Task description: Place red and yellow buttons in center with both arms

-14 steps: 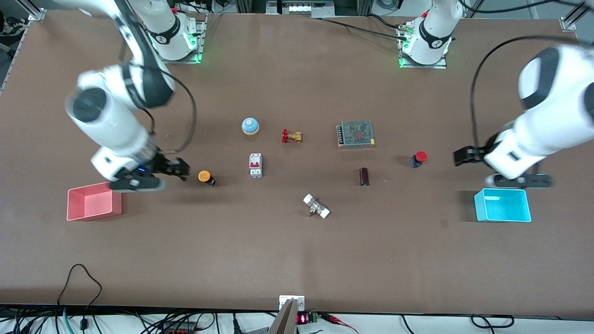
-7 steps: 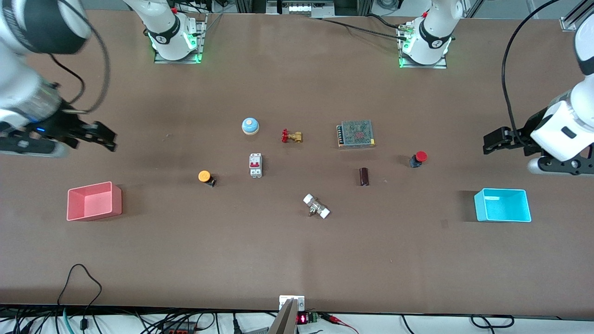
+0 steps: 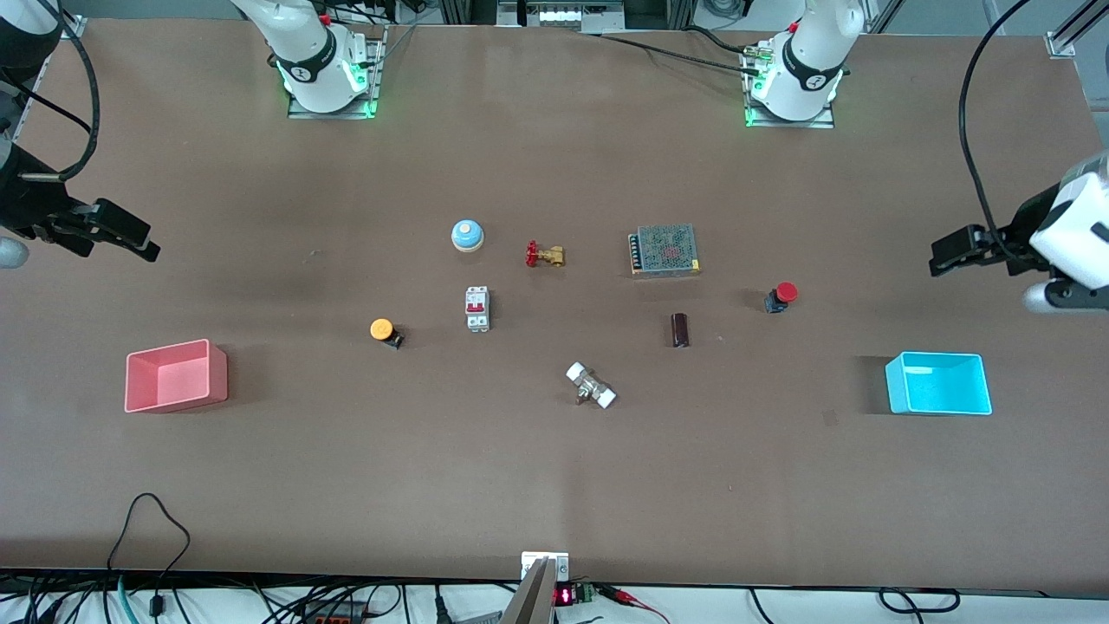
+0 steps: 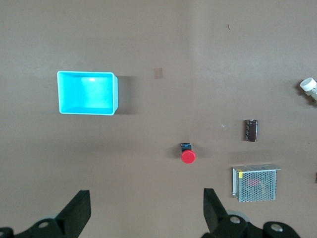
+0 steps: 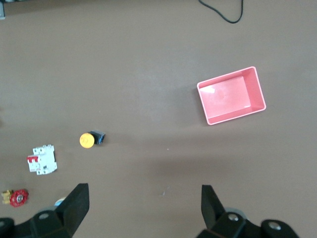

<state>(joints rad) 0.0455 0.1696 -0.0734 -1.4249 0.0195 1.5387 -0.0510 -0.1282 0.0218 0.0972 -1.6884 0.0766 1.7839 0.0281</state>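
The red button [image 3: 782,295] lies on the brown tabletop toward the left arm's end; it also shows in the left wrist view [image 4: 187,154]. The yellow button [image 3: 382,330] lies toward the right arm's end, beside a circuit breaker, and shows in the right wrist view [image 5: 89,139]. My left gripper [image 3: 953,251] is open and empty, high over bare table at the left arm's end; in its wrist view [image 4: 146,208] the jaws stand wide apart. My right gripper [image 3: 121,232] is open and empty, high over bare table at the right arm's end, as its own view [image 5: 143,203] shows.
A blue bell [image 3: 467,235], brass valve [image 3: 544,255], circuit breaker [image 3: 477,308], mesh power supply [image 3: 664,250], dark cylinder [image 3: 680,329] and white fitting [image 3: 591,386] lie mid-table. A pink bin [image 3: 176,374] and a cyan bin [image 3: 938,383] stand at the two ends.
Both arms have swung up and outward: the right gripper away from the yellow button, the left gripper away from the red button. Neither button has moved.
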